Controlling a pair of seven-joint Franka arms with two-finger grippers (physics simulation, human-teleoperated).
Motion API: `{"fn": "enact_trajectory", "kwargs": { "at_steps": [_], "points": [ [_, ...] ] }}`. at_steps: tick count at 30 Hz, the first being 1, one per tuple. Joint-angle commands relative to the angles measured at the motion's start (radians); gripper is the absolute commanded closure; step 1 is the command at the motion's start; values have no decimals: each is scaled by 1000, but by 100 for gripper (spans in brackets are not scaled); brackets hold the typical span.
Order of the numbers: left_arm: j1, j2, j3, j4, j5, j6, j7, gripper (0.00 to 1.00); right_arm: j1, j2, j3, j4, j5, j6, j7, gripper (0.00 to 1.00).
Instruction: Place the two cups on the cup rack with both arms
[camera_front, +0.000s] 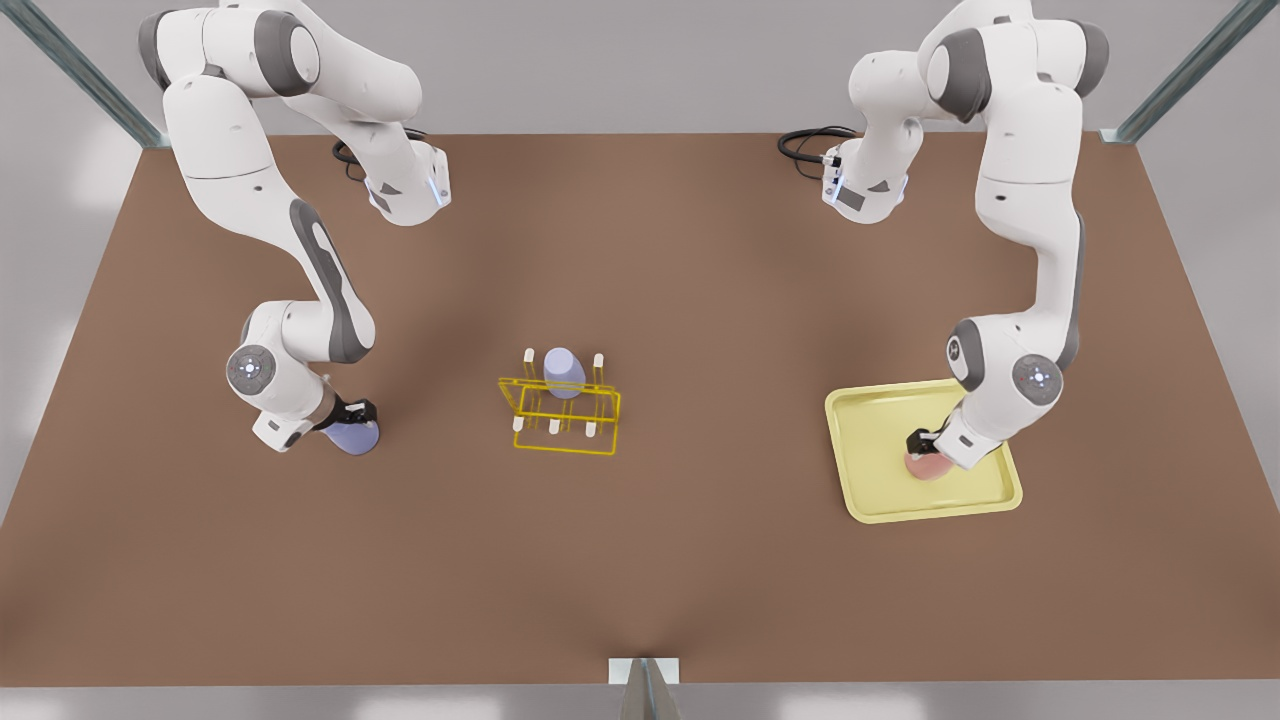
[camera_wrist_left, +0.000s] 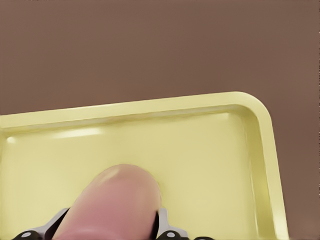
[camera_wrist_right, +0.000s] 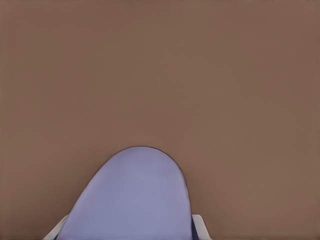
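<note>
The salmon pink cup (camera_front: 930, 466) (camera_wrist_left: 117, 200) is on the pale-yellow tray at the front view's right. My left gripper (camera_front: 921, 446) (camera_wrist_left: 114, 227) is shut on it, a finger pressed against each side. At the front view's left, the lavender cup (camera_front: 353, 437) (camera_wrist_right: 135, 200) sits tilted just over the table, with my right gripper (camera_front: 352, 418) (camera_wrist_right: 129, 231) shut on it. The yellow wire cup rack (camera_front: 560, 412) stands mid-table between the arms. Another lavender cup (camera_front: 564, 372) sits upside down on one of its back pegs.
The flat yellow tray (camera_front: 975, 495) (camera_wrist_left: 210, 145) has a raised rim around the pink cup. Brown table (camera_front: 700, 280) stretches open between each arm and the rack. Metal frame posts stand at the table's corners and front edge.
</note>
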Motion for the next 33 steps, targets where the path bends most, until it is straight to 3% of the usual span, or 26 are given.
{"fn": "enact_trajectory", "kwargs": {
  "at_steps": [1,11,16,23,27,33],
  "points": [
    [-5,-7,-1,1,0,-30,-40,15,0,-1,0,2,-2,-5,-5,17],
    [-100,-50,-15,37,3,-134,-178,17,11,-18,12,40,-2,-35,-19,17],
    [-270,-24,-23,284,9,-444,-499,17,15,-22,63,83,1,-43,-19,16],
    [-524,163,-25,668,-3,-631,-1036,17,12,-41,173,152,9,-67,-16,17],
    [-611,299,-25,902,-35,-628,-1175,17,15,-42,255,198,21,-90,-11,17],
    [-619,333,-60,944,-35,-498,-1183,17,15,-71,342,236,50,-176,-10,17]
  ]
}}
